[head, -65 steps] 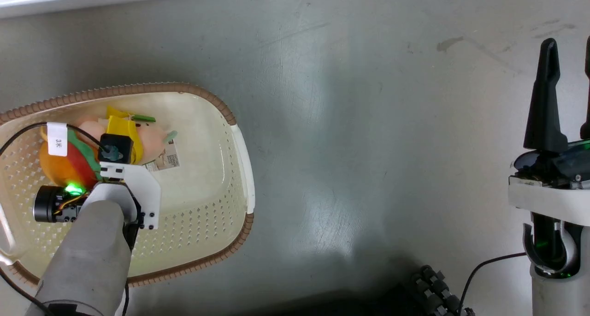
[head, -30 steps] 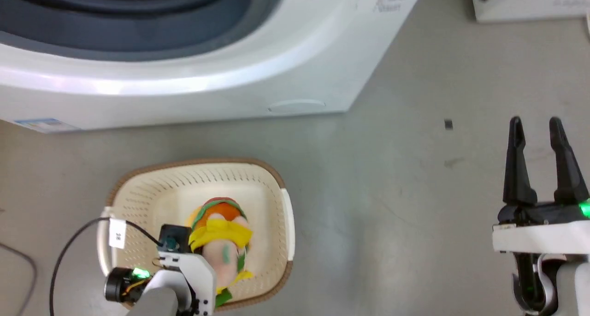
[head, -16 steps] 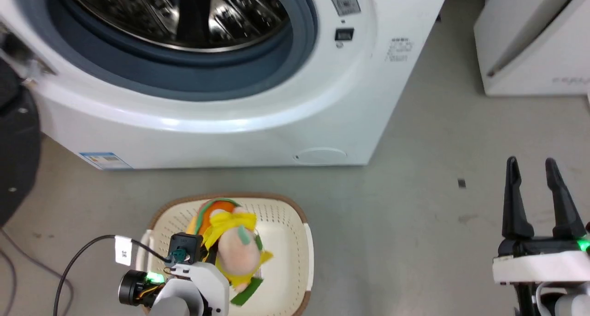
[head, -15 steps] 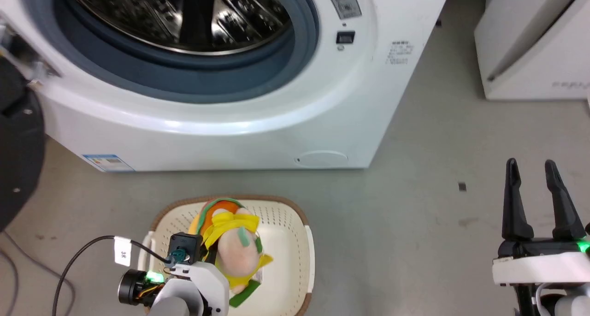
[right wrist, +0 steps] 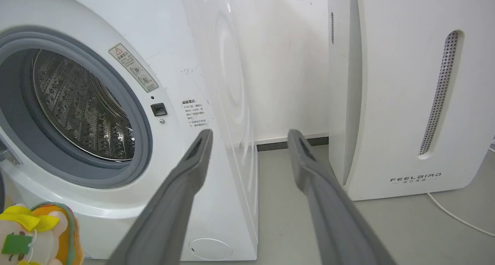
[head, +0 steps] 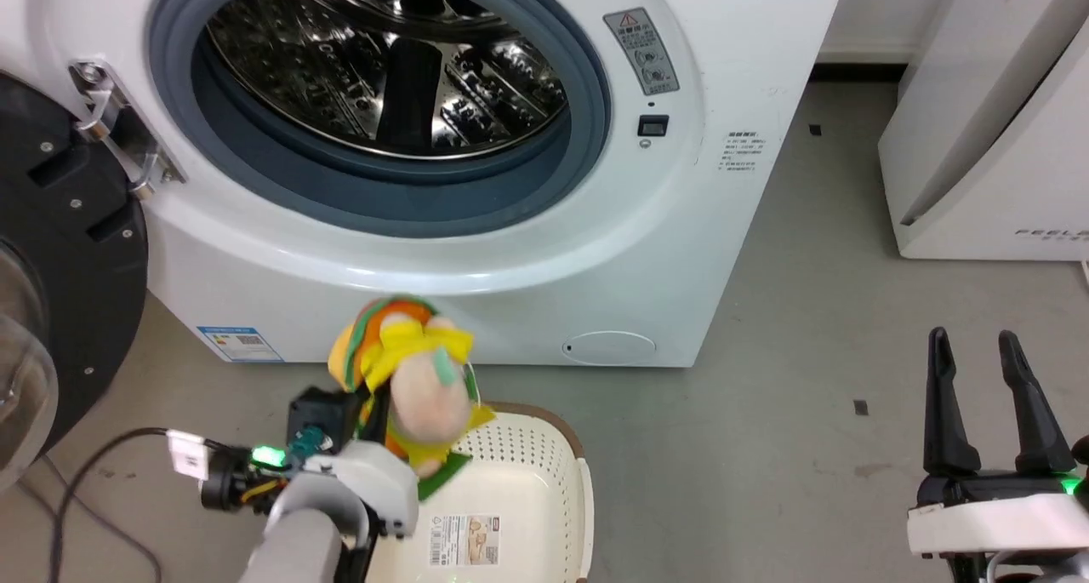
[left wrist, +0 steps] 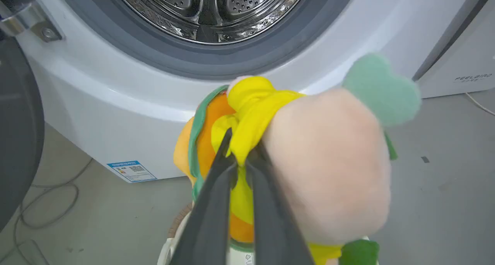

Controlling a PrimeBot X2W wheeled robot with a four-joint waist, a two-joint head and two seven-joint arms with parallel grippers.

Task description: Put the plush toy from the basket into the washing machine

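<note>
Reading "FEELBIRD" in grey, low on the front of white appliance [right wrist: 415,178]. Showing warning label [head: 641,51] with red triangle sign on washing machine [head: 749,47] front, print too small. Carrying small text block [head: 742,151] to the label's lower right, illegible. Bearing blue sticker [head: 239,342] with QR code at lower left front. Showing barcode label [head: 464,540] on basket [head: 527,447] bottom, unreadable.

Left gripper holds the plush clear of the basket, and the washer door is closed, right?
No: the door is open, swung left off the porthole, as the head view shows. The left gripper does hold the plush clear of the basket.
</note>
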